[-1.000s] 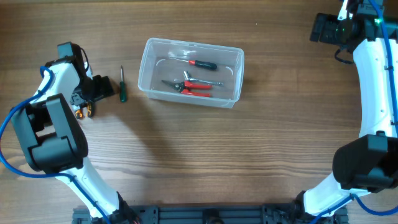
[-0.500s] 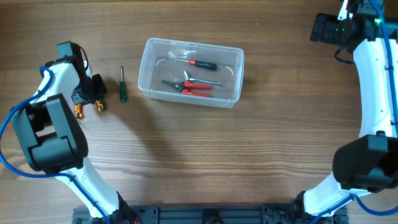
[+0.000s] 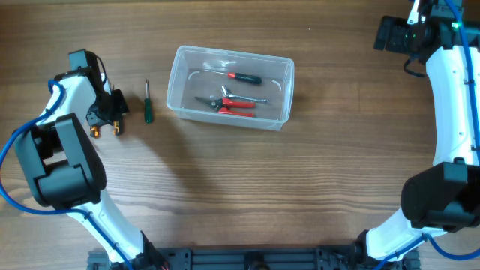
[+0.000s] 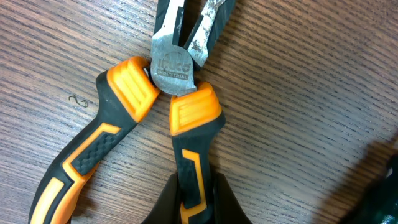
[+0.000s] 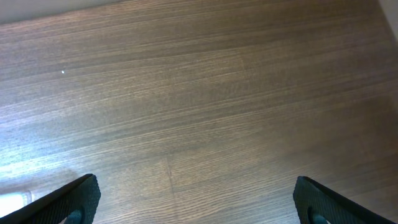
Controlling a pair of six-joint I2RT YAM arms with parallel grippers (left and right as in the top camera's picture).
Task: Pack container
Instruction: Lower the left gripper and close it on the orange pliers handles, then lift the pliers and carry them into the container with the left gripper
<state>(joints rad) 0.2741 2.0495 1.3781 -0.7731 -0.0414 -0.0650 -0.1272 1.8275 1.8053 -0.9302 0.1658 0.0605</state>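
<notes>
Look for the clear, see-through plastic rectangular tub with rounded corners and a rim (image 3: pixel 172 82) toward the upper middle of the brown wooden table (image 3: pixel 300 187), standing upright and open. Note the red-handled screwdriver (image 3: pixel 244 76) and red-handled pliers (image 3: pixel 236 106) inside, and a slim green-handled screwdriver (image 3: pixel 148 105) lying just beside the left wall. Expect a light, thin-walled, somewhat springy shell, likely slick on smooth wood and prone to sliding under a sideways nudge, though probably steadied a little by the steel inside. Take hold, if at all, by pinching a long wall just under the rim, near the middle of a side rather than at a rounded corner. Better to leave it standing and lower tools in from above. Note the left gripper (image 4: pixel 193 196) well left of the tub, seemingly clamped on one handle of the orange-and-black-handled steel pliers (image 4: pixel 171 59). Note the right gripper (image 5: pixel 199 199) at the top right of the overhead view, fingers spread wide above bare wood, holding nothing.
</notes>
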